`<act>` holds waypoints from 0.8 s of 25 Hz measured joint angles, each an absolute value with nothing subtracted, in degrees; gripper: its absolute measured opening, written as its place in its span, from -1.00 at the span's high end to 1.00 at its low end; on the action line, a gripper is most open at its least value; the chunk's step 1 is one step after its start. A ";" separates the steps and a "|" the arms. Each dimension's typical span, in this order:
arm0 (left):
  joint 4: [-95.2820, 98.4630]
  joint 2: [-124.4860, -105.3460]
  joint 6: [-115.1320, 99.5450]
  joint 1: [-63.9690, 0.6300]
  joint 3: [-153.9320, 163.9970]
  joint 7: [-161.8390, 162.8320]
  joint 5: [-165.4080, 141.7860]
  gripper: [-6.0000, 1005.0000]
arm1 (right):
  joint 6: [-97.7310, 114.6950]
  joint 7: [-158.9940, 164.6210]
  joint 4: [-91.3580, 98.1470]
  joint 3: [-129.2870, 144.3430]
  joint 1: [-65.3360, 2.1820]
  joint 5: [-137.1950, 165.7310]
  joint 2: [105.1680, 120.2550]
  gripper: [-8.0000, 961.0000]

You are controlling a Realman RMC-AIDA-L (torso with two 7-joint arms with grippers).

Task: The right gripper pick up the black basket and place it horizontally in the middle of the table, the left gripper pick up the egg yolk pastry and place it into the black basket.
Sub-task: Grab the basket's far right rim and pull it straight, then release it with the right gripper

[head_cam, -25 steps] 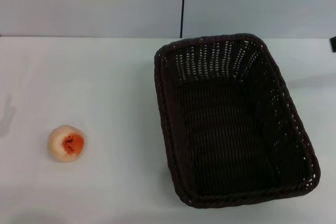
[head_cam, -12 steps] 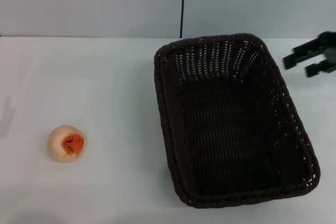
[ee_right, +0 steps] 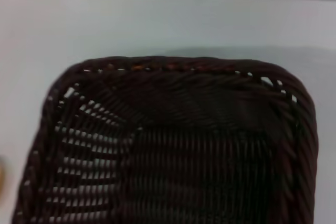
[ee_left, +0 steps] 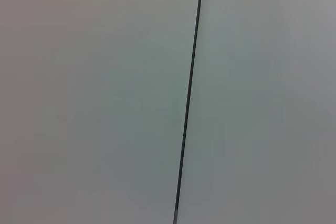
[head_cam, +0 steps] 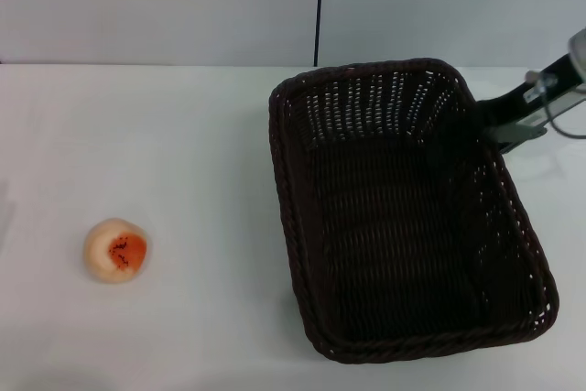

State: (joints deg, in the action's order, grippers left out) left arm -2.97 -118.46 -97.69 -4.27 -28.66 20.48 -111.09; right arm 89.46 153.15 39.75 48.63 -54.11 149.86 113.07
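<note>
The black basket (head_cam: pixel 394 226) stands empty on the right half of the white table (head_cam: pixel 165 135), its long side running away from me. My right gripper (head_cam: pixel 490 124) reaches in from the right edge of the head view, fingers apart, its tips at the basket's far right rim. The right wrist view looks down into one end of the basket (ee_right: pixel 173 145) from close above. The egg yolk pastry (head_cam: pixel 116 250) lies alone at the near left of the table, orange patch up. My left gripper is out of view.
A grey wall with a vertical black seam (head_cam: pixel 320 6) runs behind the table; the left wrist view shows only that wall and seam (ee_left: pixel 190 98). A cable loops off the right arm (head_cam: pixel 558 107).
My right gripper has come in from the right edge and moved left, from well clear of the basket to its far right rim. The basket and pastry have not moved.
</note>
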 joint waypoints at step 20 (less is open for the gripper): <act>-2.99 -118.40 -98.32 -2.96 -28.66 20.53 -110.89 -0.59 | 86.00 153.80 41.17 53.16 -53.57 150.17 115.55 -0.06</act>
